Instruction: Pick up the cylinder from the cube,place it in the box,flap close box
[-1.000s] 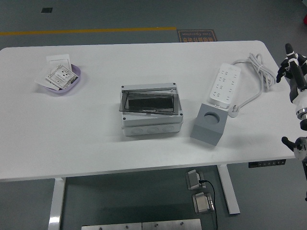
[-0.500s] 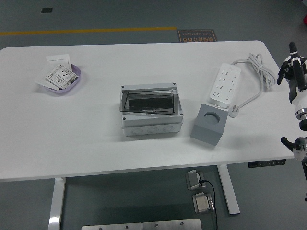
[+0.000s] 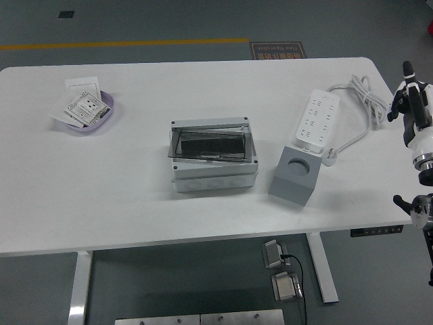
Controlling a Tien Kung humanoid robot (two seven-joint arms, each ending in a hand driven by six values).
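White table [image 3: 101,183] holds box [image 3: 213,157] and cube [image 3: 295,174]; right hand [image 3: 409,101] half cropped, grip unclear.

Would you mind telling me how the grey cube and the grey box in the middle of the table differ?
The cube is darker grey, while the box is pale grey. The cube is smaller and blocky; the box is wider and flatter. The cube's top has a round hole; the box's top carries a dark see-through flap. Both rest on the white table.
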